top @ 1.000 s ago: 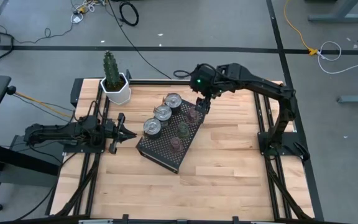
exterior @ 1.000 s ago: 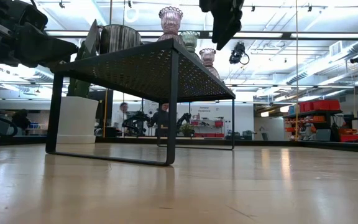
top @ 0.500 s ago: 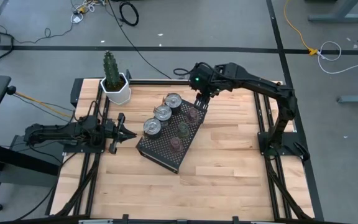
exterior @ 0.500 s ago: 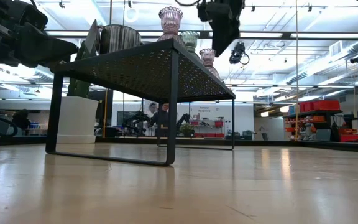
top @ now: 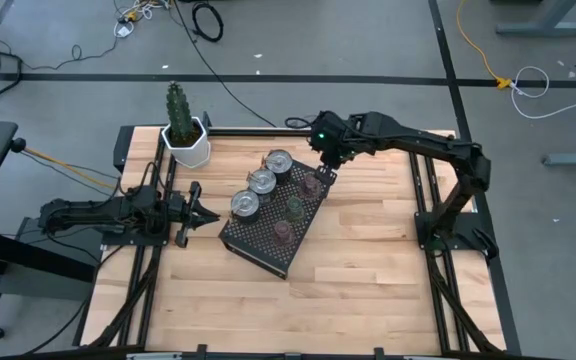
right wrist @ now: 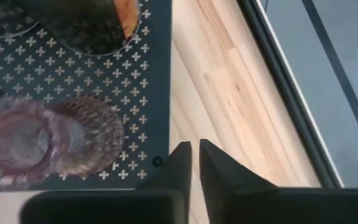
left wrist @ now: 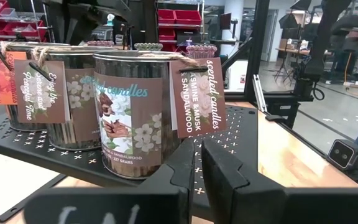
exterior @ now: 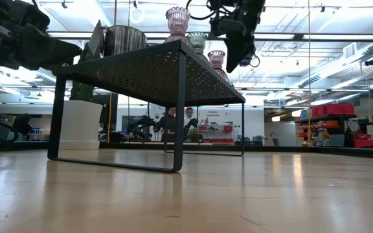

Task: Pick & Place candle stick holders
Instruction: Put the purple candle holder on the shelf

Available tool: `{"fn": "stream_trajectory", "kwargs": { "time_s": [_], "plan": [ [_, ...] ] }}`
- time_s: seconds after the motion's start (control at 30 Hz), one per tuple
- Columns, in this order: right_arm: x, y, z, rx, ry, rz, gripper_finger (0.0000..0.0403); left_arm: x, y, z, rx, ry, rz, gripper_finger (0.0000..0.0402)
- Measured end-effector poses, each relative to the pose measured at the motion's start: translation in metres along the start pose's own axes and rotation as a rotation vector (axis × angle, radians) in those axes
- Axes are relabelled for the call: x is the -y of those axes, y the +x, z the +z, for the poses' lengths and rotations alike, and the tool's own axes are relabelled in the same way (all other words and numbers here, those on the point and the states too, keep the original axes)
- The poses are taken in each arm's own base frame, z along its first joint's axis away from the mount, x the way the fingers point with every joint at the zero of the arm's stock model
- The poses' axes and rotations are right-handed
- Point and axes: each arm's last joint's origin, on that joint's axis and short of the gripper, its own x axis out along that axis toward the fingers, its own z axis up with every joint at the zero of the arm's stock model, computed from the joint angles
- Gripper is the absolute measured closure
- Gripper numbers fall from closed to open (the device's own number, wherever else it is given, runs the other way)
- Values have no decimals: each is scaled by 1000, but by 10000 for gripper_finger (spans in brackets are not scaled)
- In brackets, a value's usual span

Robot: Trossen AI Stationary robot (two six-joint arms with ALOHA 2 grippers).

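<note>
We note the right end effector [right wrist: 193,155] together, empty, above the tray [right wrist: 160,81] corner beside a pink holder [right wrist: 36,140]; the left end effector [left wrist: 199,158] together.

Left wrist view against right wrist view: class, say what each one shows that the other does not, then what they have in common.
Only the left wrist view shows the silver candle tins from the side, the nearest tin with its floral label and a brown tag reading "scented candles", plus red bins in the room behind. Only the right wrist view looks down on a pinkish-brown glass holder and on the table's dark edge rail. Both show the black perforated tray, the wooden tabletop, and their own gripper shut on nothing: left gripper, right gripper.
</note>
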Motion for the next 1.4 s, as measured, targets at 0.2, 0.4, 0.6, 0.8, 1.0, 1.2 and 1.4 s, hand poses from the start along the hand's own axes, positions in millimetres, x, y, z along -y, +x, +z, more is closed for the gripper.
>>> {"fn": "stream_trajectory", "kwargs": {
  "time_s": [0.2,0.4,0.6,0.8,1.0,1.2,1.4],
  "plan": [
    [0,3,-18,55,9,27,399,0,0,0,0,0,0,367],
    [-2,20,-38,107,23,41,401,0,0,0,0,0,0,367],
    [-8,42,-49,139,21,120,402,0,0,0,0,0,0,367],
    [-10,54,-54,154,22,123,403,0,0,0,0,0,0,367],
    [-11,56,-53,185,22,159,403,0,0,0,0,0,0,367],
    [-13,56,-52,199,18,213,403,0,0,0,0,0,0,367],
    [-15,55,-50,214,32,270,403,0,0,0,0,0,0,367]
  ]
}}
